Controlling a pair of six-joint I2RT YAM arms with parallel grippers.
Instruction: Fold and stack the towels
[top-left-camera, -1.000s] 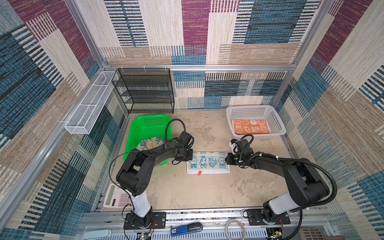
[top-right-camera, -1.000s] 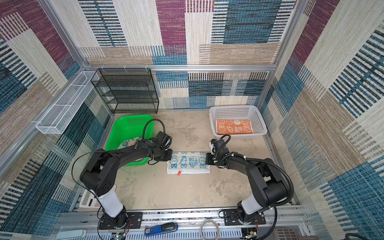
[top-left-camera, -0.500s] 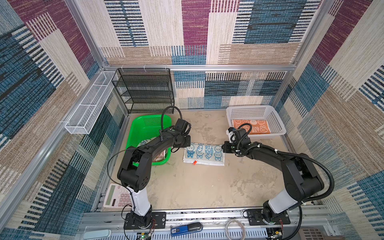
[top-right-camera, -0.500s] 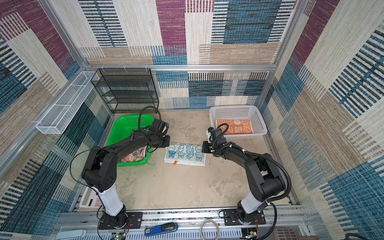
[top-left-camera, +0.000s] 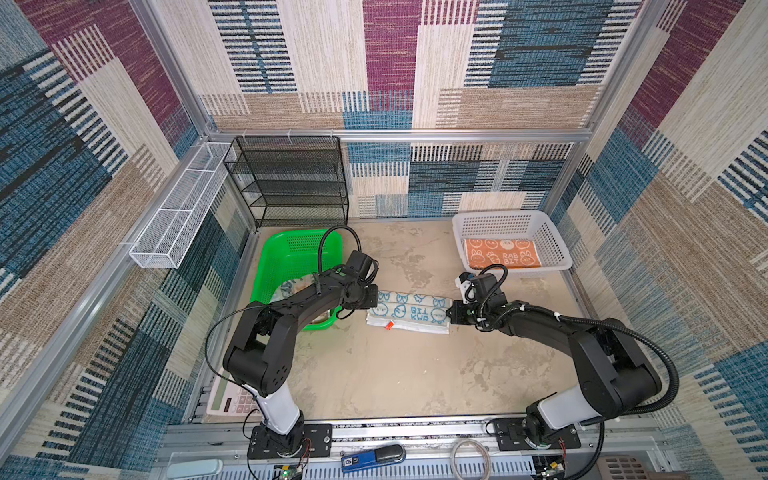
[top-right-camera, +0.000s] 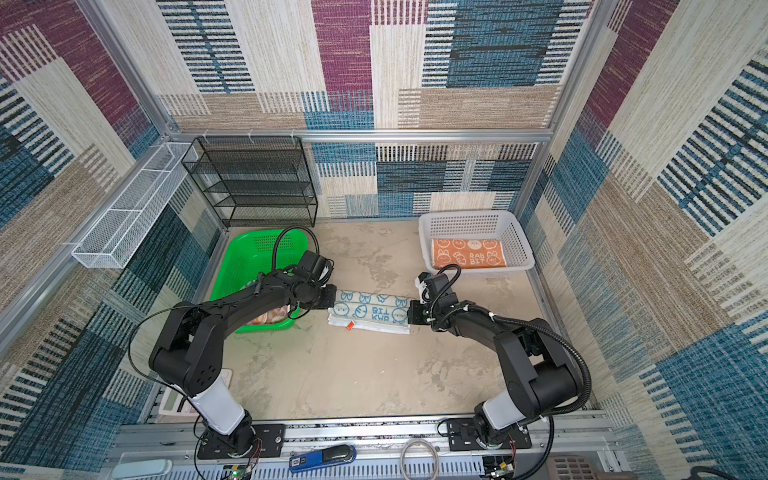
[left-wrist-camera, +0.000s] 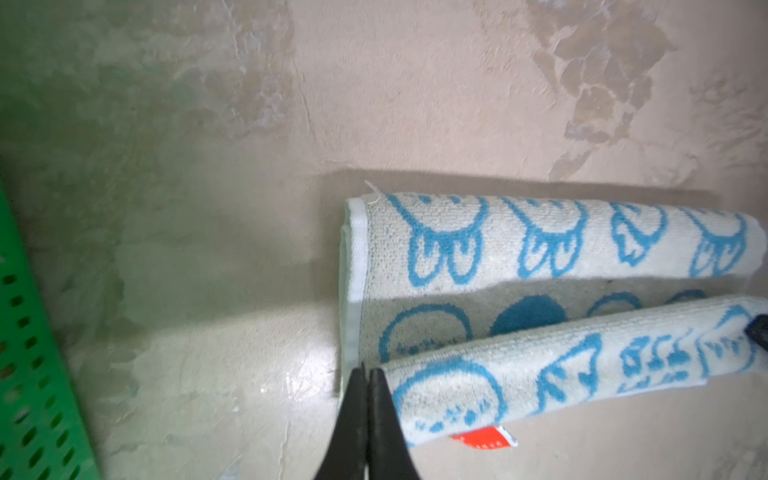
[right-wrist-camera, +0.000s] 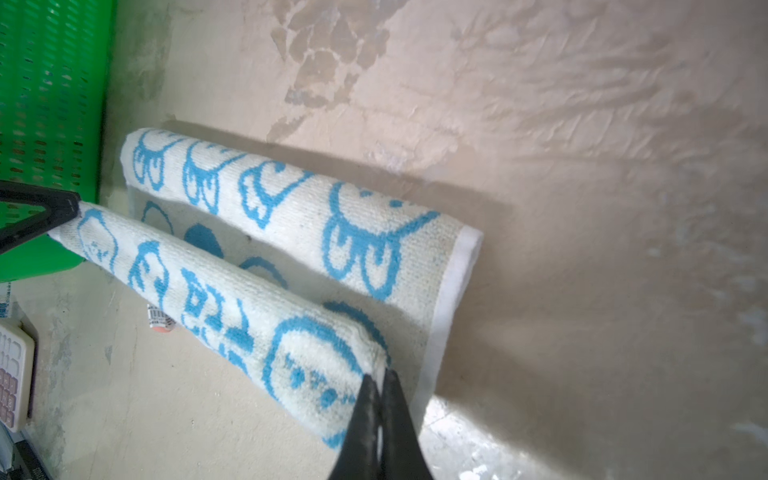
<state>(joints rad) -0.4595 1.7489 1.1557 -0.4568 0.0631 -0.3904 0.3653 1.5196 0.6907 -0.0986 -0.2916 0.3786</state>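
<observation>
A second ago the white towel (top-left-camera: 409, 309) was already doubled over, with a jaw set at each short end. Now it is a narrower band: one long edge is raised and stretched taut between the two arms above the layer beneath, and the far side has curled into a soft fold. This new fold looks about half made; the held edge is not yet laid down.

The left jaws are pinched tight on the towel's left corner and the right jaws on its right corner, so the towel spans straight between them, midway across the bench. An orange towel (top-left-camera: 500, 257) already lies folded in the white basket (top-left-camera: 557, 245), well apart from the jaws.
</observation>
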